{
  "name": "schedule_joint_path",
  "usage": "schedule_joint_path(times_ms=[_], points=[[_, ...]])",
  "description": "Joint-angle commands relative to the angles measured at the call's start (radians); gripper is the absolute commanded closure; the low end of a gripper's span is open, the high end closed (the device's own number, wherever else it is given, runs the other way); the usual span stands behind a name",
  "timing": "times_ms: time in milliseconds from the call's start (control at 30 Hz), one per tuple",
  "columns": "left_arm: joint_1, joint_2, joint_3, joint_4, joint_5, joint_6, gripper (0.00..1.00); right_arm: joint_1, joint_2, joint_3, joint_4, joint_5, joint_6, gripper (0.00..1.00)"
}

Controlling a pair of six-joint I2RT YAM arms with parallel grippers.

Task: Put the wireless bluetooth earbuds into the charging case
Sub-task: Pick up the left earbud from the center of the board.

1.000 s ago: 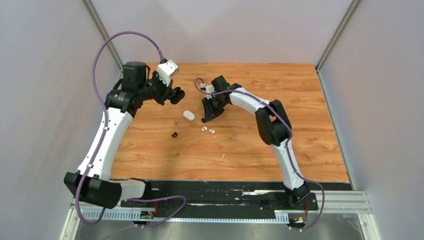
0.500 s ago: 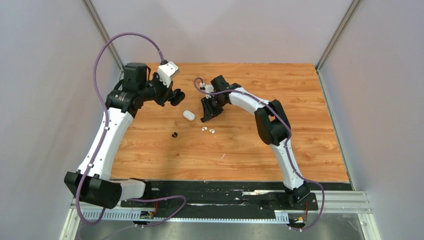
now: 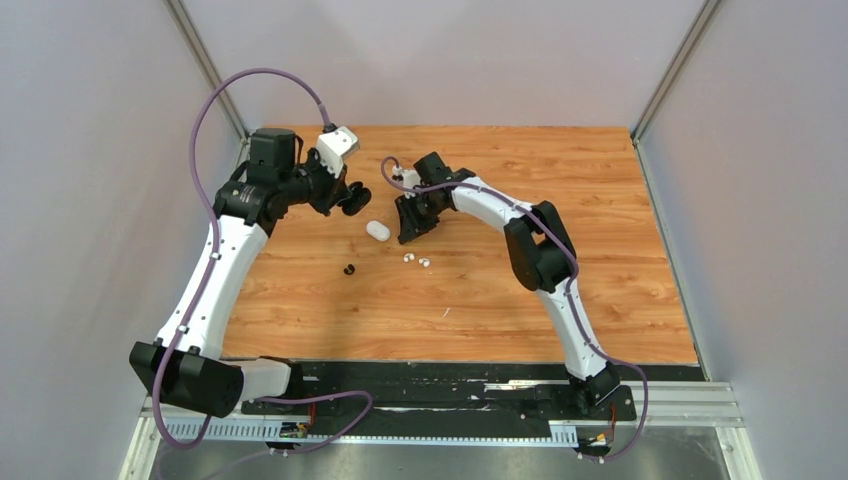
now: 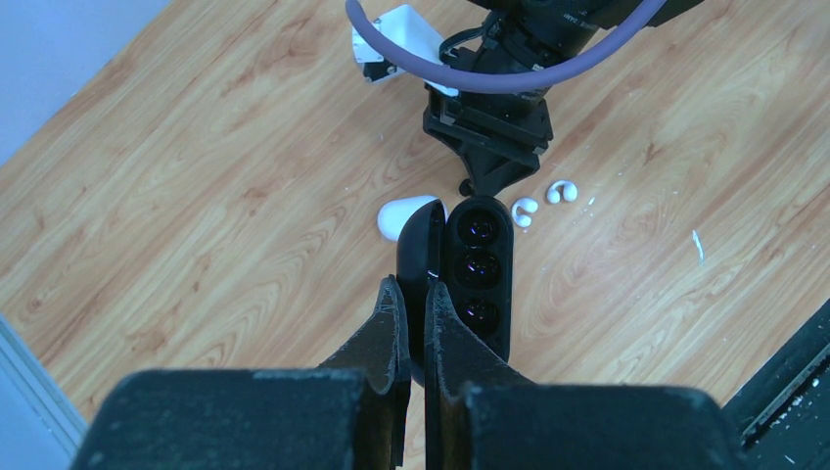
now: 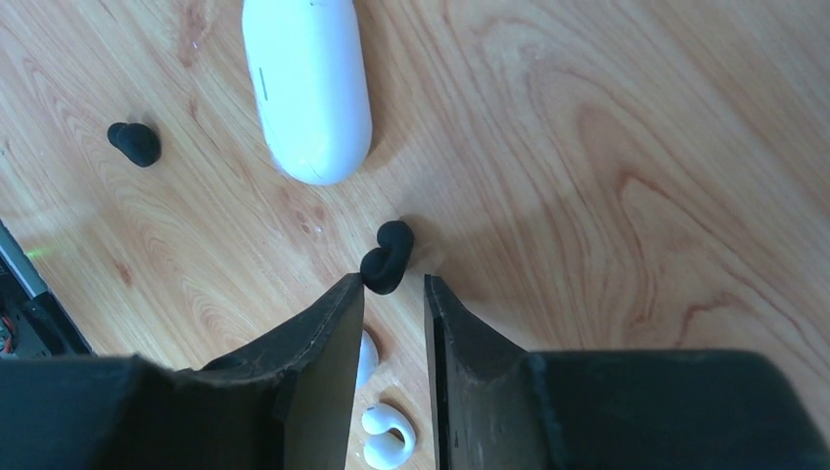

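Note:
My left gripper [image 4: 411, 289] is shut on the lid of an open black charging case [image 4: 478, 279] and holds it above the table; it also shows in the top view [image 3: 352, 197]. My right gripper [image 5: 393, 284] is open, low over the table [image 3: 408, 232]. A black earbud [image 5: 385, 262] lies just past its tips, touching the left fingertip. A second black earbud [image 5: 135, 143] lies apart to the left [image 3: 350, 269]. Two white earbuds [image 5: 390, 436] lie under the right fingers [image 3: 416, 260]. A closed white case [image 5: 308, 88] lies beside the gripper [image 3: 377, 231].
The wooden table [image 3: 600, 230] is walled by grey panels on the left, the back and the right. A black rail [image 3: 450, 385] with the arm bases runs along the near edge. A small white fleck [image 3: 445, 313] lies on the wood.
My right gripper has shifted slightly left, toward the white case. My left gripper with the black case has barely moved.

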Motion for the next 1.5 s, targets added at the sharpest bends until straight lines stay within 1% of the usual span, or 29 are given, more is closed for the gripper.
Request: schedule_joint_path(times_ms=[0, 133, 267, 400, 733, 1067, 1333, 1400, 1467], points=[[0.004, -0.017, -0.003, 0.015, 0.022, -0.006, 1.00, 0.008, 0.033, 0.041, 0.063, 0.056, 0.011, 0.70], [0.004, -0.019, -0.008, 0.016, 0.025, -0.008, 1.00, 0.006, 0.032, 0.053, 0.063, 0.076, 0.007, 0.72], [0.004, -0.015, -0.009, 0.022, 0.026, -0.014, 1.00, 0.003, 0.025, 0.061, 0.061, 0.088, 0.005, 0.70], [0.004, -0.011, -0.008, 0.025, 0.029, -0.017, 1.00, 0.000, 0.029, 0.070, 0.063, 0.087, -0.002, 0.71], [0.004, -0.011, -0.007, 0.018, 0.034, -0.023, 1.00, -0.017, 0.057, 0.112, 0.071, -0.051, -0.019, 0.68], [0.005, -0.005, -0.005, 0.018, 0.037, -0.027, 1.00, -0.023, 0.052, 0.105, 0.069, -0.048, -0.023, 0.71], [0.004, -0.003, -0.008, 0.024, 0.042, -0.031, 1.00, -0.025, 0.047, 0.100, 0.069, -0.036, -0.024, 0.81], [0.004, -0.002, -0.007, 0.024, 0.043, -0.030, 1.00, -0.025, 0.047, 0.101, 0.069, -0.037, -0.027, 0.85], [0.004, -0.002, -0.006, 0.023, 0.043, -0.029, 1.00, -0.026, 0.044, 0.103, 0.069, -0.037, -0.030, 0.92]])
